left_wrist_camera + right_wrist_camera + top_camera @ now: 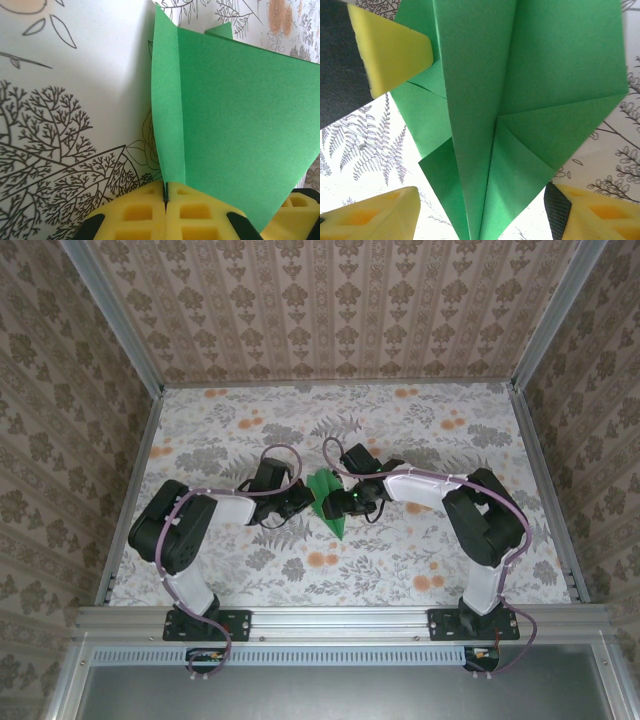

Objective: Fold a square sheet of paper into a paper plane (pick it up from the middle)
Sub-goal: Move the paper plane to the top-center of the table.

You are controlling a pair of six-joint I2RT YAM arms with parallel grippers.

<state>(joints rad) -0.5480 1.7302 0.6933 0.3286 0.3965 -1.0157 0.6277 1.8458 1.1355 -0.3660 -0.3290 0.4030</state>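
Left hand [298, 498] and right hand [350, 502] meet over mid-table [420, 430] in the top view, with the paper plane [327, 502] between them.

Left wrist: I note the left hand [166, 192] clenched on the plane's centre fold, the wing [240, 125] rising from it.

Right wrist: the right hand [482, 197] is open, its fingers [375, 217] flanking the nose without contact.

I judge the paper light, limp and easily crushed. It is best held on the layered keel, not the wings.
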